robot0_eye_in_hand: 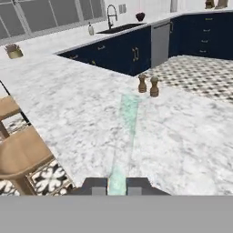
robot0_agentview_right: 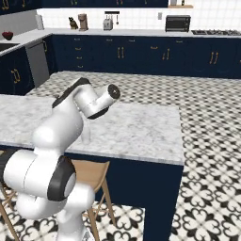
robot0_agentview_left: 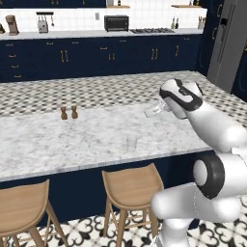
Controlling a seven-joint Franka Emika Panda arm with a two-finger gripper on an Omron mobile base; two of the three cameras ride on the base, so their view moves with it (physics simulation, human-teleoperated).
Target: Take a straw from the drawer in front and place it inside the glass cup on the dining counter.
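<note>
The end effector [robot0_eye_in_hand: 117, 185] is closed tight on the straw [robot0_eye_in_hand: 126, 132]; in the hand view its two dark fingertips [robot0_eye_in_hand: 97, 186] pinch the near end of the pale, bluish, see-through stick, which runs from them out over the marbled top toward the two brown shakers [robot0_eye_in_hand: 148, 85]. In the left base view the straw [robot0_agentview_left: 155, 111] juts leftward from the white-and-black hand, held in the air above the bench top, not touching it.

The glass cup [robot0_agentview_left: 131, 142] stands upright on the dining bench [robot0_agentview_left: 58, 144], near the front edge above a wooden stool [robot0_agentview_left: 132, 188], and nothing can be seen inside it. It sits below and to the left of the straw's free end, apart from it. In the right base view the cup [robot0_agentview_right: 86, 134] is a faint clear shape just beside the arm's white link. The shakers [robot0_agentview_left: 69, 113] stand side by side farther back on the bench, well to the left of the cup.

Behind the bench runs a wall of navy cabinets [robot0_agentview_left: 96, 58] with brass handles, topped by a pale worktop that carries a toaster oven [robot0_agentview_left: 116, 22]. A second stool [robot0_agentview_left: 21, 207] stands at the lower left.
</note>
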